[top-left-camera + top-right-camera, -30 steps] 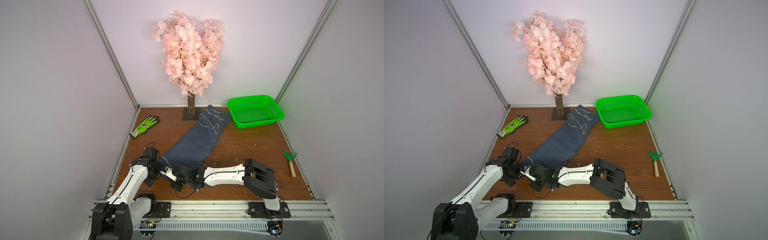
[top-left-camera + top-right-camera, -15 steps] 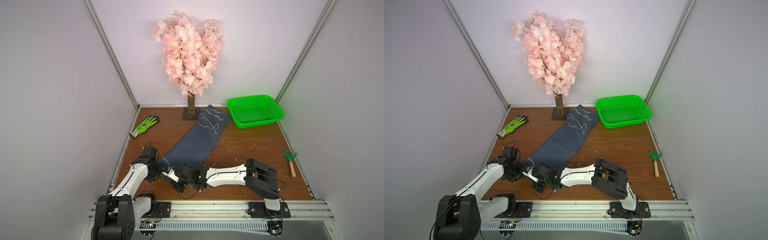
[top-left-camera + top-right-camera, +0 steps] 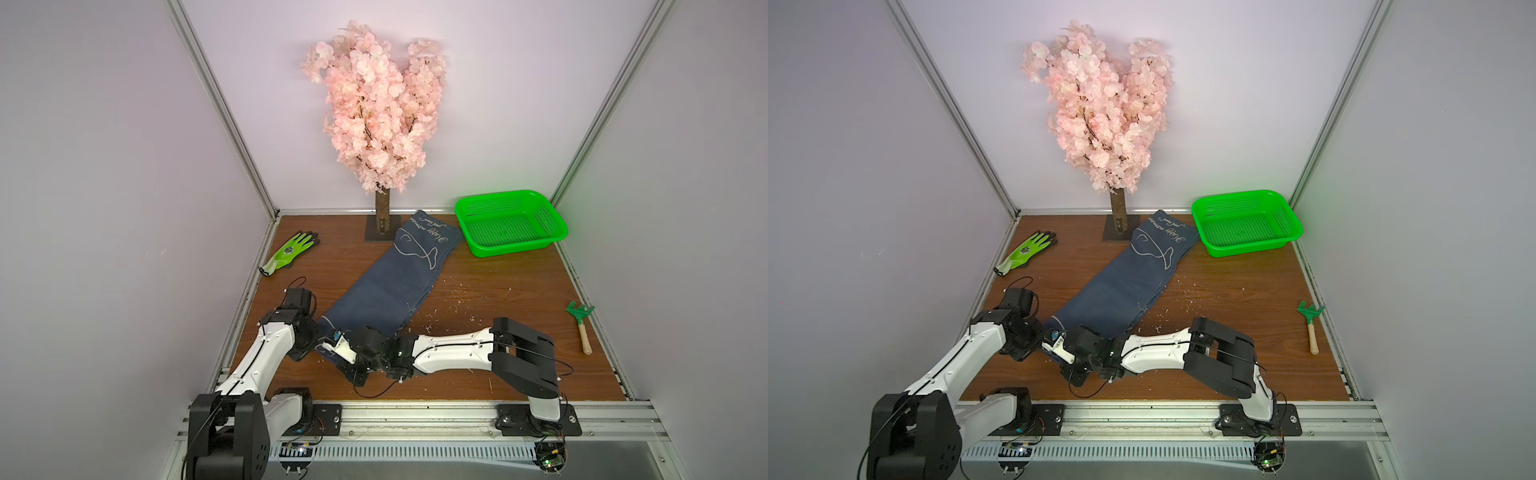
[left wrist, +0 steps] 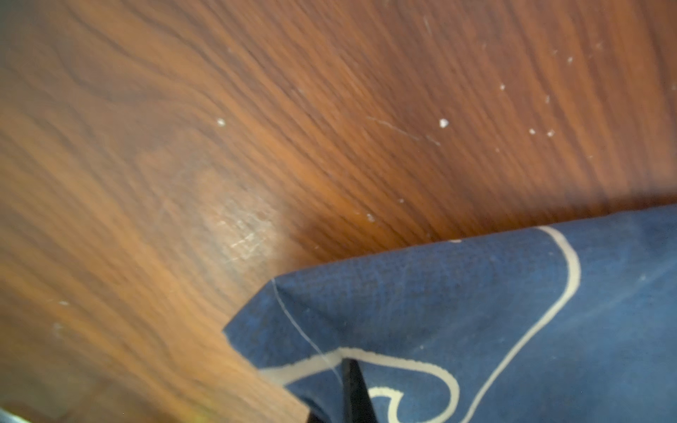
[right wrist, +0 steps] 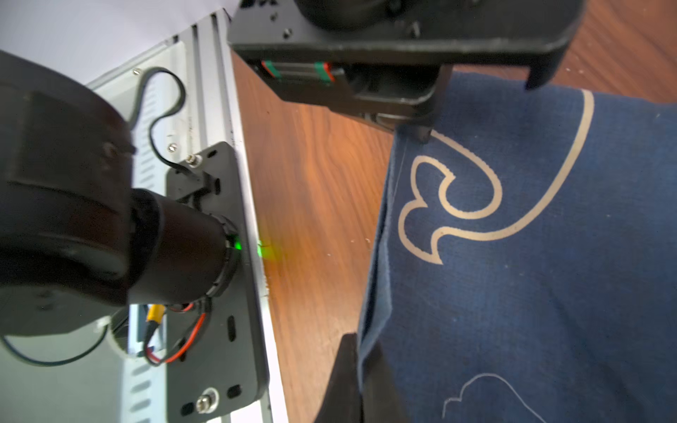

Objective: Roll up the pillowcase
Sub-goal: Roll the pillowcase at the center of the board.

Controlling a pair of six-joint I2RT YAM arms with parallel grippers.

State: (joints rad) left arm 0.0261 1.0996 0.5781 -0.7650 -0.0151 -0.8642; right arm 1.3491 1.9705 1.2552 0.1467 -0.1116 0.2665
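Pinching the near end of the pillowcase [image 3: 395,282], lying flat and slanted across the worktop [image 3: 519,299], we are clamping its corner in the left claw [image 4: 352,388] and the hem beside it in the right claw [image 5: 361,377]. We are judging the roll not yet begun; next we are needing to turn that hem over evenly, together.

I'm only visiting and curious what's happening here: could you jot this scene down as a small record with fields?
Setting: wooden table between pale walls
Cloth: navy pillowcase with white fish drawings, lying flat, not yet rolled
Left gripper: shut on the pillowcase's near corner
Right gripper: shut on the pillowcase's near edge
Also on table: green glove, green basket, pink blossom tree, small rake
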